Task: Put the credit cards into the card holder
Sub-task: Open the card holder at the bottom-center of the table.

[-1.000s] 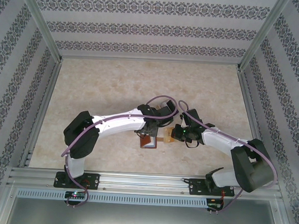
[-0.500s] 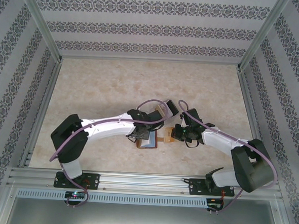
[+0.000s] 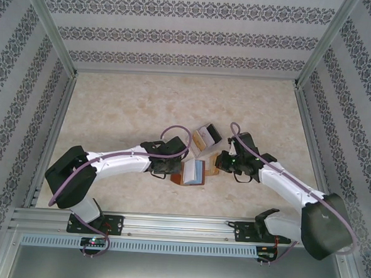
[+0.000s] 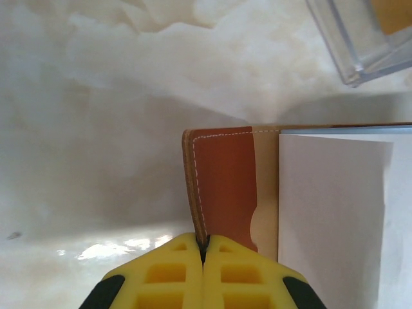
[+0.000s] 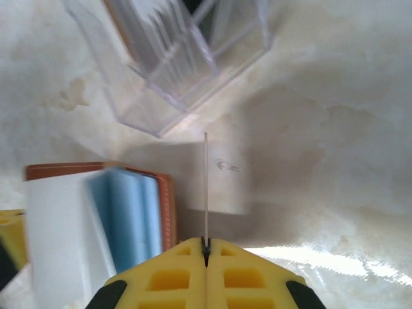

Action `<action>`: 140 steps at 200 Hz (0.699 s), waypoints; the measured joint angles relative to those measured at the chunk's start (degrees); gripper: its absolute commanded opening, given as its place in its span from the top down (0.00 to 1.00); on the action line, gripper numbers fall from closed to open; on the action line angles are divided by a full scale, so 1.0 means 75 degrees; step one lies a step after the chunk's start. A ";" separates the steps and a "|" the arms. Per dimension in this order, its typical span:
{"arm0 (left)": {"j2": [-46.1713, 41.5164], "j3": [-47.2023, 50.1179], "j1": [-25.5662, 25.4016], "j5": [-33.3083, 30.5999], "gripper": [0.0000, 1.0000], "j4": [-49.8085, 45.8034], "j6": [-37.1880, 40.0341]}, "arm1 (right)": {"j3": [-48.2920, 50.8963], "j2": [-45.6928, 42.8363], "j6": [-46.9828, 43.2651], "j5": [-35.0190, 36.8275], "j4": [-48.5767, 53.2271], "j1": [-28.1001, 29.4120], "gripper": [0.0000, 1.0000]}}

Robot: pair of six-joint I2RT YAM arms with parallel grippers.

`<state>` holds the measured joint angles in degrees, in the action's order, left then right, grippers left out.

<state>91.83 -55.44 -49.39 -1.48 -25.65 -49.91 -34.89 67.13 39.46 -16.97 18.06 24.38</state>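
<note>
Scene: two arms are reaching inward over a pale marbled worktop point(image 3: 124, 110), and their hands are meeting at lower centre of the overhead frame.
Left hand: the left hand point(image 4: 203, 241) is pinching the stitched edge of the card holder point(image 4: 222, 180), with its yellow fingers pressed together on the leather at bottom centre of its wrist view.
Card holder: the reddish-brown holder is lying on the worktop between the two hands. It is directly above the left hand's fingertips in the left wrist view and at the lower left of the right wrist view.
Cards on the holder: a white card point(image 4: 335, 212) is covering the holder's right part, and a light blue card point(image 5: 129, 212) is showing beside it.
Right hand: the right hand point(image 5: 206, 243) is gripping a thin card point(image 5: 206, 187) that is standing upright and seen edge-on. The fingers are pressed together on the card's lower end, just right of the holder.
Background: a clear plastic case point(image 5: 187, 58) is sitting beyond both hands, near the holder but apart from it.
</note>
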 measured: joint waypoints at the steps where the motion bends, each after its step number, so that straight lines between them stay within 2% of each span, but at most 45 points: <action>1: 0.0000 0.0003 0.0000 0.0003 1.00 0.0012 0.0000 | -0.0003 -0.0017 0.0003 0.0000 0.0000 0.0000 1.00; 92: 0.0006 0.0041 0.0000 0.0178 1.00 0.0344 -0.0187 | -0.0184 -0.0720 0.0367 0.0067 0.0184 0.0335 1.00; 140: 0.0006 0.0041 0.0000 0.0198 1.00 0.0344 -0.0207 | -0.0181 -0.0402 0.0463 0.0061 0.0134 0.0641 1.00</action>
<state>91.88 -55.13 -49.39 0.01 -23.07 -51.46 -36.25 64.12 42.94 -16.51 19.07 29.19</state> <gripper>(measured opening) 0.050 0.045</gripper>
